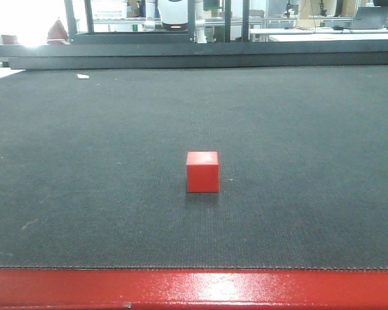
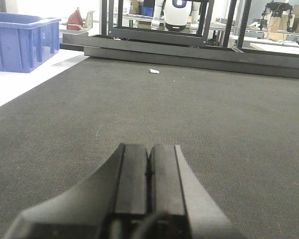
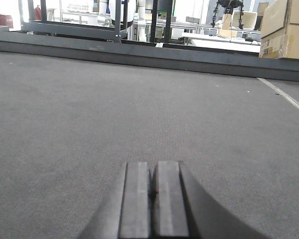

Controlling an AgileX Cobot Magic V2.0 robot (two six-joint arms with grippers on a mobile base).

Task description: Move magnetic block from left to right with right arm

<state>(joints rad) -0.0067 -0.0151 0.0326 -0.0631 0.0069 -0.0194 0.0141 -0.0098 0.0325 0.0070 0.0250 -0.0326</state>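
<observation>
Only the front ends of the two arms can be seen from here. The left gripper (image 2: 148,147) is black, with two long, blocky fingers (image 2: 133,179) that have flat tops, straight edges and squared tips, and a hairline seam runs between them. Outside each finger a smooth grey flank slopes away and widens toward the wrist, giving the whole a wedge shape. A thin black cable (image 2: 148,225) curls at its base. The right gripper (image 3: 152,164) has the same build but looks charcoal grey and matte, its fingers (image 3: 134,204) slightly rounded at the tips and faintly grainy on top
</observation>
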